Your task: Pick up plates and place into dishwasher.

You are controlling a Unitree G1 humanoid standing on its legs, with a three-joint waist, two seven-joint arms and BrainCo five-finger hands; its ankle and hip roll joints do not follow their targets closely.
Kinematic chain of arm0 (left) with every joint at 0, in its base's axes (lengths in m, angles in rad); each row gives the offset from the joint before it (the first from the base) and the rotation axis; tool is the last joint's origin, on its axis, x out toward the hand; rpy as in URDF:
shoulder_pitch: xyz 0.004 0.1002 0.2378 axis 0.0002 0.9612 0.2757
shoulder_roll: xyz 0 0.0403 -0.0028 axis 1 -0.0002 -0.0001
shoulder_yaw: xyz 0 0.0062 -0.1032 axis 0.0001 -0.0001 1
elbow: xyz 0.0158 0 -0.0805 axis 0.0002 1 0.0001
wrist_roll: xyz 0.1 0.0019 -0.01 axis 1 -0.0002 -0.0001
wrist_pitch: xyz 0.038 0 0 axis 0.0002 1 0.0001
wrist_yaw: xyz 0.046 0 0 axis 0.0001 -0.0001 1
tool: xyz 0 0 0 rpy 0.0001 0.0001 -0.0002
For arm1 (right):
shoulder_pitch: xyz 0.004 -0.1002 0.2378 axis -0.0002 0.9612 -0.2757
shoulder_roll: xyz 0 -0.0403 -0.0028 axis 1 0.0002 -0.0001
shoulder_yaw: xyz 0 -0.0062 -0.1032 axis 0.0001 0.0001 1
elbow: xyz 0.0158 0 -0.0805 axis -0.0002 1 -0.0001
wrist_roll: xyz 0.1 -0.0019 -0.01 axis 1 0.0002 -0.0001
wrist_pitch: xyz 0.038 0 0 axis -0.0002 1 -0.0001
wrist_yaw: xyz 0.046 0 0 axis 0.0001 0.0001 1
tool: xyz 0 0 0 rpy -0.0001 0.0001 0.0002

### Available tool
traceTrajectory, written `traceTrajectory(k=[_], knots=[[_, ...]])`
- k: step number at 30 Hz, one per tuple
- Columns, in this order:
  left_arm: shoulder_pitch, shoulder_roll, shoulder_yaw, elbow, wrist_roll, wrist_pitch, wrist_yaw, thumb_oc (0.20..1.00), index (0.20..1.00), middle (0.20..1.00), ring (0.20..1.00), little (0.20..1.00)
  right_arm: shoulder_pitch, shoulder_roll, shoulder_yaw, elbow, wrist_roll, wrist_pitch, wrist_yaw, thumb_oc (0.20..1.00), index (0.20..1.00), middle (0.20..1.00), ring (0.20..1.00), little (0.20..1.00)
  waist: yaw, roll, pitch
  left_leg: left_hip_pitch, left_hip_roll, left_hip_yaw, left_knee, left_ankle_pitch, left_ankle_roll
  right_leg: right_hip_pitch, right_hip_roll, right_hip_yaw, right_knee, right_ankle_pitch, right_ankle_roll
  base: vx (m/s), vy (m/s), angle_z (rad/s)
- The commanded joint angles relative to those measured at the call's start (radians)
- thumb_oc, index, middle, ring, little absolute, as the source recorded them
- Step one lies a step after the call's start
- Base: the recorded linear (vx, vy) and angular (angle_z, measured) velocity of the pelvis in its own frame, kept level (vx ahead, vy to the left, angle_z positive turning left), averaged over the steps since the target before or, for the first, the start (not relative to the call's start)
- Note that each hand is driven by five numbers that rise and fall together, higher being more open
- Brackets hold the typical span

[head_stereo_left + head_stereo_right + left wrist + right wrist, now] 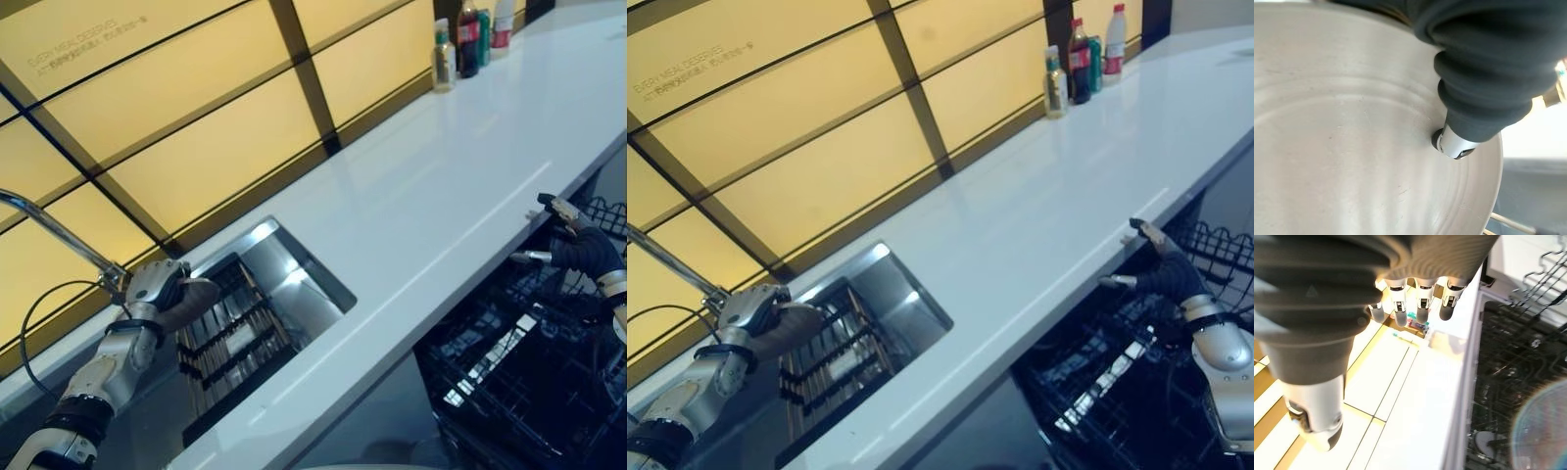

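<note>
1. Farther from the head camera is the left hand (pixel 157 289), dark ribbed cover over the wrist, silver fingers curled round the rim of a plate (pixel 191 299) that it holds over the sink (pixel 294 269)
2. Up close in the left wrist view the plate (pixel 1352 147) is pale grey-white and round, with faint concentric rings on its face and a smooth, dull surface; the thumb (pixel 1454 144) presses on it near the edge
3. Sink is a rectangular steel basin set into the counter (pixel 441 196), with a dark slatted rack (pixel 230 338) inside it; some slats look shiny
4. Curved metal tap (pixel 59 235) arches over the sink just behind the left hand
5. Right hand (pixel 1161 269) hovers at the counter's front edge above the dishwasher (pixel 1117 392), fingers straight and spread, holding nothing
6. Dishwasher stands open below the counter, its black wire basket (pixel 519 382) showing a grid of thin rods; something pale lies among the rods, too unclear to name
7. Counter is long, white and glossy, running off to the far end where a few bottles (pixel 1078 64) stand together against the wall
8. Wall (pixel 823 147) behind is made of glowing yellow panels divided by dark strips
</note>
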Motion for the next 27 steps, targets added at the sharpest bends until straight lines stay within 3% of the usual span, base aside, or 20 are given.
traceTrajectory(k=[1,6,14,20,23,27], knots=[[-0.041,0.149,0.117,-0.024,-0.056,0.019,0.048,0.2,0.2,0.2,0.2,0.2,-0.056,0.058,-0.006,-0.067,0.037,-0.085,-0.049,1.0,1.0,1.0,1.0,1.0,0.029,-0.1,-0.083,-0.021,-0.032,0.007,0.101,-0.123,-0.005,0.167,0.03,-0.011,-0.347,0.112,0.049,-0.14,-0.08,0.11],[-0.051,0.185,0.141,-0.048,-0.12,-0.003,0.042,0.2,0.2,0.2,0.2,0.2,-0.085,0.063,0.022,-0.062,0.071,-0.106,-0.109,1.0,1.0,1.0,1.0,1.0,0.059,-0.133,-0.092,-0.022,-0.016,-0.011,0.073,-0.114,-0.008,0.176,0.043,-0.026,-0.371,0.123,0.051,-0.11,-0.062,0.12],[-0.185,0.172,0.151,-0.143,-0.443,-0.128,-0.043,0.2,0.2,0.2,0.2,0.2,-0.33,0.043,0.153,-0.077,0.095,-0.185,-0.264,1.0,1.0,1.0,1.0,1.0,0.127,-0.185,-0.1,-0.044,0.004,-0.037,0.07,-0.115,-0.01,0.176,0.06,-0.041,-0.383,0.127,0.055,-0.09,-0.052,0.04],[-0.234,0.086,0.185,-0.303,-0.719,-0.208,-0.204,0.2,0.2,0.2,0.2,0.2,-0.419,0.072,0.241,-0.089,0.128,-0.17,-0.249,1.0,1.0,1.0,1.0,1.0,0.16,-0.211,-0.111,-0.055,0.008,-0.051,0.076,-0.119,-0.007,0.178,0.065,-0.047,-0.384,0.126,0.055,-0.04,-0.018,0.14],[-0.25,0.007,0.166,-0.407,-0.885,-0.225,-0.319,0.2,0.2,0.2,0.2,0.2,-0.443,0.109,0.283,-0.089,0.153,-0.159,-0.217,1.0,1.0,1.0,1.0,1.0,0.172,-0.22,-0.114,-0.058,0.009,-0.061,0.076,-0.12,-0.006,0.179,0.067,-0.052,-0.384,0.124,0.052,-0.02,0.001,0.13],[-0.282,-0.095,0.121,-0.469,-1.039,-0.222,-0.395,0.2,0.2,0.2,0.2,0.2,-0.491,0.153,0.364,-0.094,0.175,-0.14,-0.152,1.0,1.0,1.0,1.0,1.0,0.181,-0.23,-0.117,-0.056,0.007,-0.072,0.071,-0.12,-0.006,0.182,0.067,-0.056,-0.388,0.125,0.049,-0.01,0.005,0.04]])
